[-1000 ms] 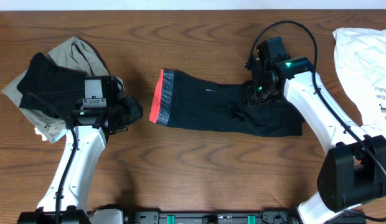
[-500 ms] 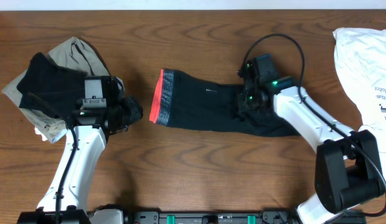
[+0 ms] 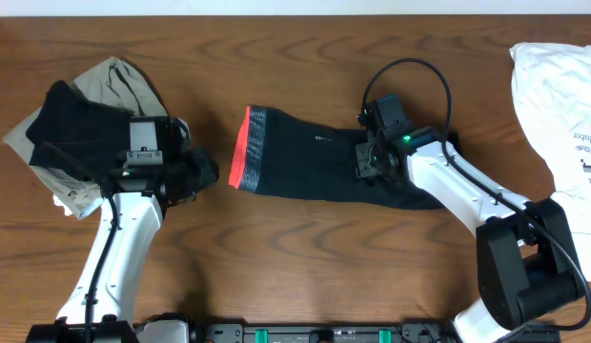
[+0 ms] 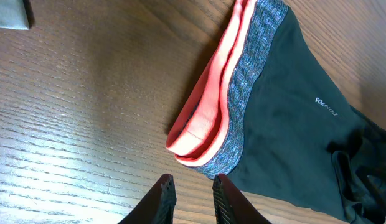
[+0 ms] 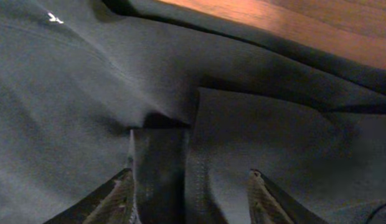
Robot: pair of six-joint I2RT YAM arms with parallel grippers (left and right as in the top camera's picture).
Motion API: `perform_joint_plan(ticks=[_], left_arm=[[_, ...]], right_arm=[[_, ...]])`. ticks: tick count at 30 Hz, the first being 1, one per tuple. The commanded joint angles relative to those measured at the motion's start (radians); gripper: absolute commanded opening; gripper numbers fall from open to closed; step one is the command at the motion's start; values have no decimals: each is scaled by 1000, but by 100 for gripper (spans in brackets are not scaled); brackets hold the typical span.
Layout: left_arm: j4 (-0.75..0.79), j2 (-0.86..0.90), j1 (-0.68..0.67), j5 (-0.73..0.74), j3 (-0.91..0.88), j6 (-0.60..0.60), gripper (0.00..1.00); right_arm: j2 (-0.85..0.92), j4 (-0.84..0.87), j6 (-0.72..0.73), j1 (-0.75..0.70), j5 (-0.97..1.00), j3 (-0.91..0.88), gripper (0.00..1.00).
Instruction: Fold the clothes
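Right pincer (image 5: 190, 179) has slid leftward, spread open atop the black garment (image 3: 295, 157).

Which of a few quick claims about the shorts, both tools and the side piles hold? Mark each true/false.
1. The orange waistband is the end of the shorts nearest the left tool. True.
2. The left tool grips the waistband. False: it hangs over bare table short of it, holding nothing.
3. The right tool is down on the shorts' black cloth. True.
4. The white shirt lies at the table's left edge. False: right edge; a tan and black pile is on the left.
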Motion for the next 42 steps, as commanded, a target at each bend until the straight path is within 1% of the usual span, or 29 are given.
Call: perform_joint_plan(ticks=[1,7,12,13,14,15,17,19,20,21,34,42], left_arm=[[-3,-3,-2,6,13,6,24],[-3,-3,-2,6,13,6,24],[-2,-3,-2,6,13,6,24],[-2,-3,-2,6,13,6,24],[-2,-3,-2,6,13,6,24],[-2,-3,-2,6,13,6,24],[-2,-3,-2,6,13,6,24],[-2,-3,-2,6,13,6,24],[-2,-3,-2,6,13,6,24],[-2,-3,-2,6,13,6,24],[-2,-3,-2,6,13,6,24],[-2,-3,-2,6,13,6,25]], right_arm=[[10,-4,8,8,33,-6,57],[68,-16,4,10,-15,-6,61],[104,-14,4,10,-14,-6,61],[111,-11,4,10,-10,-7,59],[114,-8,4,10,-10,-6,54],[119,-3,4,9,-1,-6,46],[119,8,4,9,19,-6,20],[119,15,4,9,35,-5,7],[119,17,5,9,39,-4,3],[119,17,5,9,42,-1,1],[46,13,8,9,132,102,1],[51,14,27,8,132,103,2]])
